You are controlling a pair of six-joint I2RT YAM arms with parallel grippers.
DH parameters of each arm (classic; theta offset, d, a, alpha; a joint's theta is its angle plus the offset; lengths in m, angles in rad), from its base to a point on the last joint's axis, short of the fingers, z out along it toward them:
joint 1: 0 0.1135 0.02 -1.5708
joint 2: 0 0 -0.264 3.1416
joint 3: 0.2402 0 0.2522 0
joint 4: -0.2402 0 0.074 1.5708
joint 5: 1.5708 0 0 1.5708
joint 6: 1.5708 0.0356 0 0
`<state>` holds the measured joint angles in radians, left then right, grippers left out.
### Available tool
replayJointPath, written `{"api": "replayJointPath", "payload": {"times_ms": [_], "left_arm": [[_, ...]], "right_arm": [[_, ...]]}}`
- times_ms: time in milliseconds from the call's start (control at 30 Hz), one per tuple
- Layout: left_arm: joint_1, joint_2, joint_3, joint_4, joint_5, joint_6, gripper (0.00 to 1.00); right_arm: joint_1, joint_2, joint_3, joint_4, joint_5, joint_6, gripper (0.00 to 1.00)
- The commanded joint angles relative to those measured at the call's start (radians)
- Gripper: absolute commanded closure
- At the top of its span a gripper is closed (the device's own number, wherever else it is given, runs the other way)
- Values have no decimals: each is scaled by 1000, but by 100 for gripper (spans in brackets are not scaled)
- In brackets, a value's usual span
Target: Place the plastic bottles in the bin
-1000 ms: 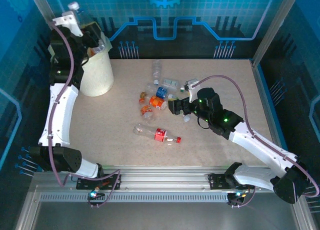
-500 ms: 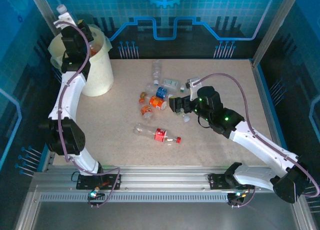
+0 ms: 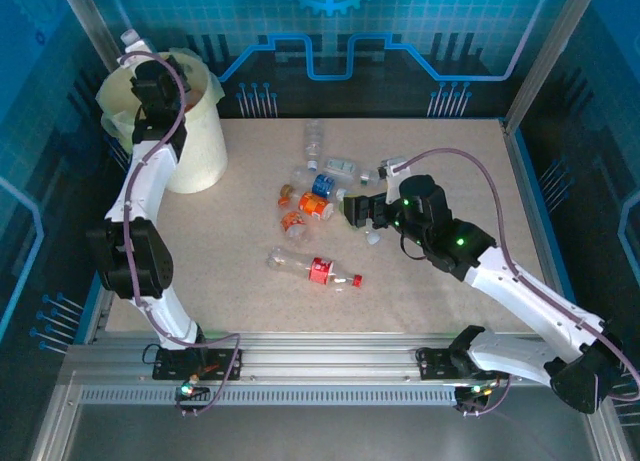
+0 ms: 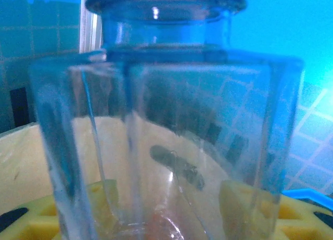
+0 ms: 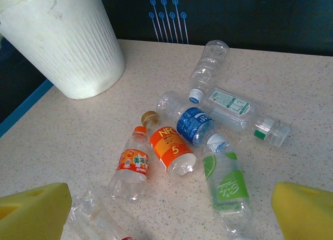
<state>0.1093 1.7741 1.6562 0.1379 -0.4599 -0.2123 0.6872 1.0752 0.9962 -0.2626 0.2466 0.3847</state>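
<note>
Plastic bottles (image 3: pixel 315 196), small clear ones with orange, blue, green and red labels, lie scattered at the middle of the speckled beige table (image 3: pixel 440 151); one more, a square-shouldered clear bottle (image 4: pixel 171 136), stands cap-up between the fingers of the left gripper (image 3: pixel 140 59), above the mouth of the big round cream-white bin (image 3: pixel 200 146) with its pale yellow-green liner, at ten o'clock of the table; whether those fingers clamp it or are slackening I cannot tell.

First risk: the bottle looks to sit toward the bin's ten o'clock rim, so a release there may clip the rim or the loose liner and tumble outside; a light empty bottle may also cling to a pad and drop late.

The right gripper (image 5: pixel 171 203) hangs over the pile, yellow fingers spread wide, holding nothing. Second risk: the orange-labelled bottle (image 5: pixel 169 149) touches a blue-labelled one (image 5: pixel 195 124) at its one o'clock, with a green-labelled one (image 5: pixel 226 185) close at four o'clock; closing could catch two, or squirt a slick round bottle away.
</note>
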Motion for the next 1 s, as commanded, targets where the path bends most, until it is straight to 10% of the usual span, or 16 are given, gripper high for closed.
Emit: {"api": "replayJointPath", "payload": {"times_ms": [0,700,967], "left_arm": [[9,-11,-39,21,0,-15,42],[3,-257,-141,-207,261,-269,13],[-126,-471,-334,-359,211,-411,1]], "right_arm": [[8,-16,-3,-16,29,26,0],[6,-51,-150,49,96,91,0],[-22,-128,-285,64,131,168,0]]}}
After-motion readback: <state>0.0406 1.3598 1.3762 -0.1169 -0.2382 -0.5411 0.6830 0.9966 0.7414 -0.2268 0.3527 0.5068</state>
